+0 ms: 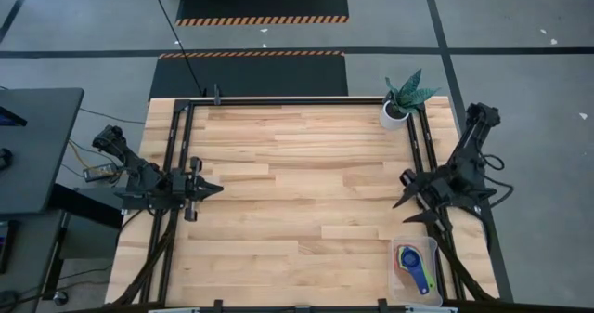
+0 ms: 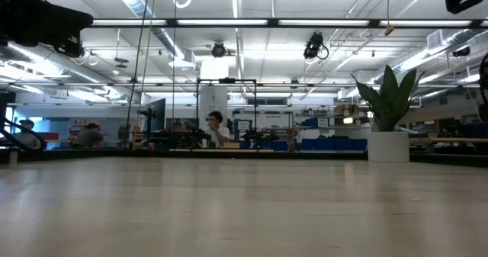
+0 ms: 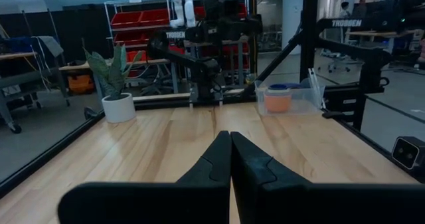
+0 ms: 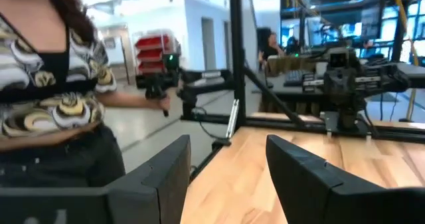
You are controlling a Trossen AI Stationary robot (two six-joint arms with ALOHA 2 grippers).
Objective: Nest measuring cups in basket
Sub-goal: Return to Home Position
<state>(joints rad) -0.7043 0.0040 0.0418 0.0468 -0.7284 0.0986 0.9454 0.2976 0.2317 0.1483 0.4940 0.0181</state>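
Left arm: low and level, well apart from the basket (image 1: 434,250), across the wooden table (image 1: 297,164); left gripper (image 1: 209,189) fingers pressed together.
Right arm: folded, near the basket; right gripper (image 1: 402,189) fingers spread apart.
Measuring cups (image 1: 414,262): nested round plastic stack inside the basket, orange at the bottom, dark blue handle on top.
Basket: clear, rounded plastic bin.

Grey floor (image 1: 520,71) all round, two black hazard-edged mats (image 1: 263,2) beyond the table (image 1: 306,164). Strip lights (image 2: 229,22) run overhead, blue bins (image 2: 328,144) line the far side, red bins (image 3: 143,21) sit shelved, and a person (image 4: 53,84) stands near.
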